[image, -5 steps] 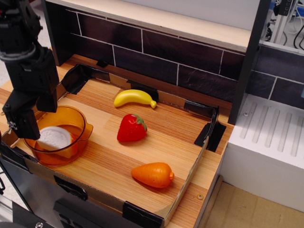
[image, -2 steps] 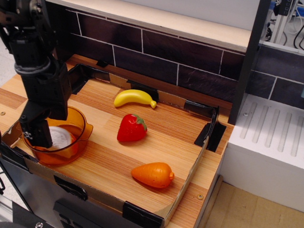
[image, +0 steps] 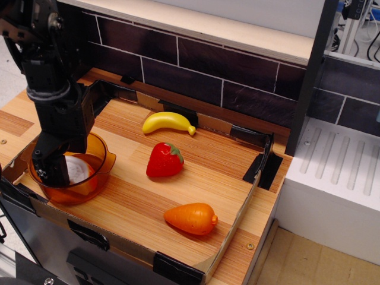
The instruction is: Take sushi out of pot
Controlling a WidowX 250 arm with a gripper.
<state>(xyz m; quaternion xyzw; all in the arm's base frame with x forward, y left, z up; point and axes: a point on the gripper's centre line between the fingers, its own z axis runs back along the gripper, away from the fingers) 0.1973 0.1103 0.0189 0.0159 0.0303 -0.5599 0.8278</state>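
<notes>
1. Claw sits low inside pot; jaw gap hidden, can't tell whether it's gripping.
2. Sushi just right of fingertips, touching or nearly.
3. Center over it, close, lift straight above rim.
4. Strawberry well right, no obstacle.

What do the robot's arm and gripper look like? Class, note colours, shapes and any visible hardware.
The arm is black with a grey ring around it, built from blocky, angular segments with small silver screws or bolts near its top. It widens into a boxy black housing, below which the gripper continues as a dark, slab-like finger. No coloured markings, labels or sleeves show; any cables cannot be made out.
</notes>
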